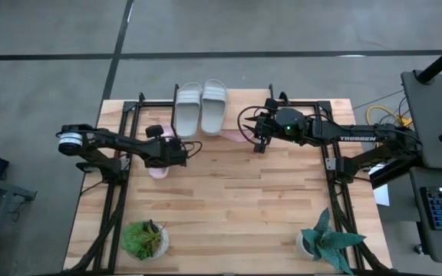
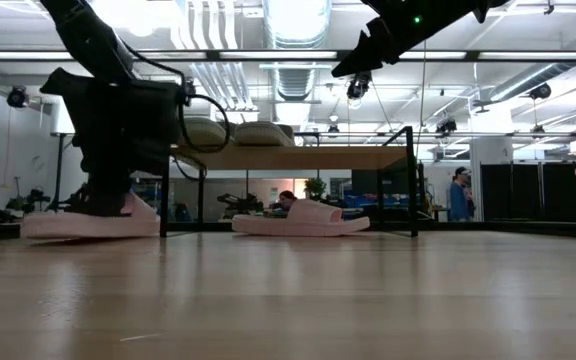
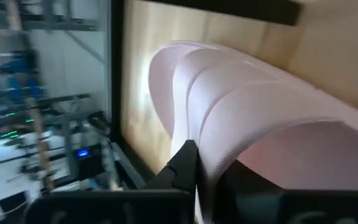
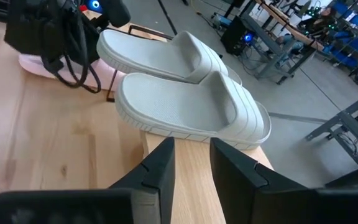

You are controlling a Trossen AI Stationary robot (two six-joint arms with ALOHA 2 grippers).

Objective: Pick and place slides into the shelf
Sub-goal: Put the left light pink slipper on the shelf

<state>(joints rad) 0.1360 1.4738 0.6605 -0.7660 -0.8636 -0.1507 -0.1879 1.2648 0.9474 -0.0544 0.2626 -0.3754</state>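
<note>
Two pale grey slides lie side by side on the plank top of the shelf, also seen in the right wrist view. One pink slide lies sole-down on the table under the shelf. The other pink slide rests on the table left of the shelf, beneath my left gripper, which is shut on it. My right gripper is open. It hovers high over the shelf's right part, just short of the grey slides. My left gripper holds the pink slide by its ribbed strap, at the strap's edge. One finger is outside the strap and the other sits under its arch. The fingers come from above, pointing down. The sole lies flat on the table.
Two potted plants stand at the table's near edge, one left and one right. The shelf's black frame legs stand around the second pink slide. Bare wooden table spreads between the shelf and the plants.
</note>
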